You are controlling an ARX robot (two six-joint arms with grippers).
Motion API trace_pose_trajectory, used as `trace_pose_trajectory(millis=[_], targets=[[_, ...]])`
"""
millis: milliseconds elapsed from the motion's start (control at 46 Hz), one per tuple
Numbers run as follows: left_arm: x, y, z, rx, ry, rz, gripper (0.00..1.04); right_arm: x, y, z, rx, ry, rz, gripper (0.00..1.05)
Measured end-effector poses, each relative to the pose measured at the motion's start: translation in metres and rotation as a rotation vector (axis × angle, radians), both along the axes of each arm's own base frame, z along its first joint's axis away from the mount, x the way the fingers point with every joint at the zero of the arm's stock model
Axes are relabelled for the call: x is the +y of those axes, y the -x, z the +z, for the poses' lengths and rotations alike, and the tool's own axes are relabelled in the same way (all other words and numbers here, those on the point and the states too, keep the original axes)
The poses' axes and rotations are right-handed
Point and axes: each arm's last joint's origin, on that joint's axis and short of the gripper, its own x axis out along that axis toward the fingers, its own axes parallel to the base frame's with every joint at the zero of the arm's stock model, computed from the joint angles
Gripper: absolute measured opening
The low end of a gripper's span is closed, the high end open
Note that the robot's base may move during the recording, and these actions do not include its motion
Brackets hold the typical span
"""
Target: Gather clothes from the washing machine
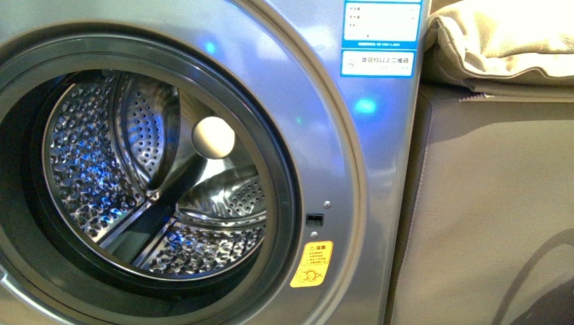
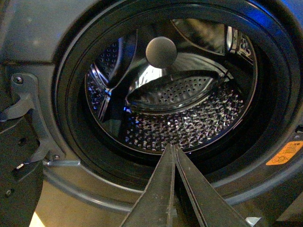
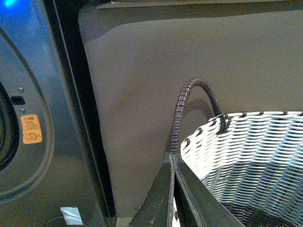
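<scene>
The washing machine fills most of the front view, its grey face cut off at the left and the bottom, so only part of the round opening shows. The perforated drum lies open to sight, shiny and lit with blue glints, and I can make out no clothes in the part of it that shows; the drum's near floor sits below the dark rubber seal and is hidden. To the machine's right stands a tall beige-grey upholstered side, with a beige cushion on top, its upper edge cropped.

In the right wrist view a woven basket is partly out of frame, pale at the rim and darker lower down; whether anything lies inside cannot be told. Its ribbed dark handle arches up in front of the upholstery.

The left gripper points at the drum mouth, fingers pressed together, nothing between them. The right gripper is likewise closed and empty, beside the basket rim.

An orange-yellow sticker sits below the small latch slot; blue-white labels are too blurred to read.
</scene>
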Motion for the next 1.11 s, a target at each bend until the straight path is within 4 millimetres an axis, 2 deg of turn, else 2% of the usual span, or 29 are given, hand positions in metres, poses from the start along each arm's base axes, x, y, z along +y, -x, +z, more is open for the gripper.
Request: trace_pose_trajectory(millis=[152,456,1042,1108], targets=[[0.008,0.007,-0.012,-0.008,0.001,0.005,0.04,0.000,0.000,0.000,0.000,0.000,0.000,0.02],[0.010,0.019,-0.037,-0.010,0.001,0.011,0.04,0.000,0.000,0.000,0.000,0.000,0.000,0.02],[0.010,0.033,-0.061,-0.018,0.001,0.010,0.04,0.000,0.000,0.000,0.000,0.000,0.000,0.02],[0.010,0.041,-0.064,0.011,0.001,0.010,0.04,0.000,0.000,0.000,0.000,0.000,0.000,0.02]])
